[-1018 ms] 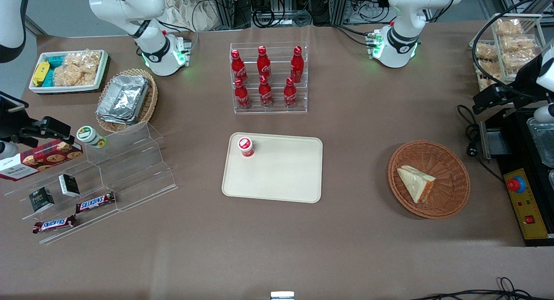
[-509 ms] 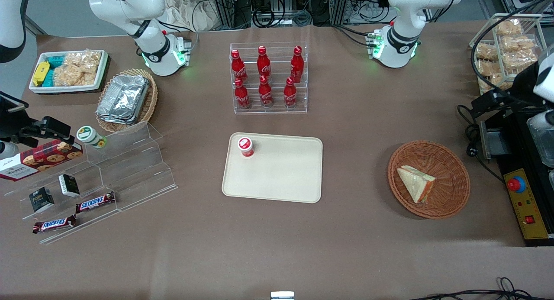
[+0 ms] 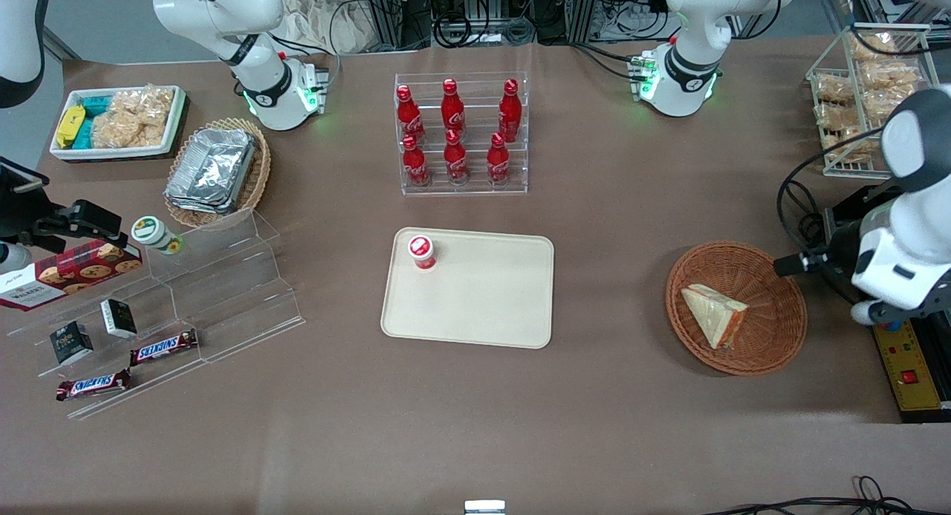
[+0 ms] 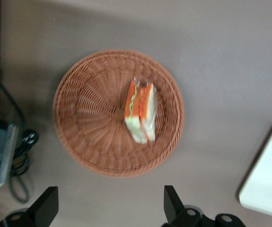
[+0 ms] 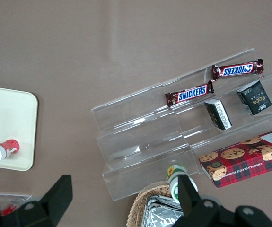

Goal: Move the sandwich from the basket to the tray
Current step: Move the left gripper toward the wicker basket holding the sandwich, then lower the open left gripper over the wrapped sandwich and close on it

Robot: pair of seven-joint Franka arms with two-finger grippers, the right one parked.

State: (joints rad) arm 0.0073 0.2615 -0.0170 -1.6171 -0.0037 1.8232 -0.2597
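The sandwich (image 3: 715, 314), a pale bread wedge with an orange-red filling edge, lies in the round reddish-brown basket (image 3: 780, 277) toward the working arm's end of the table. The cream tray (image 3: 483, 299) sits mid-table. In the left wrist view the sandwich (image 4: 139, 111) rests on the basket's weave (image 4: 88, 123), and a corner of the tray (image 4: 270, 175) shows. My gripper (image 4: 108, 208) hangs high over the bare table just outside the basket's rim, open, its fingers wide apart with nothing between them. The working arm (image 3: 895, 270) stands beside the basket.
A small red-capped bottle (image 3: 421, 251) stands on the tray's corner. A rack of red cola bottles (image 3: 457, 136) is farther from the front camera than the tray. A yellow control panel with a red button (image 3: 903, 351) and cables (image 4: 20, 161) lie beside the basket.
The working arm has swung in from the table's edge toward the basket and nearer the front camera. Sandwich, basket and tray have not moved.
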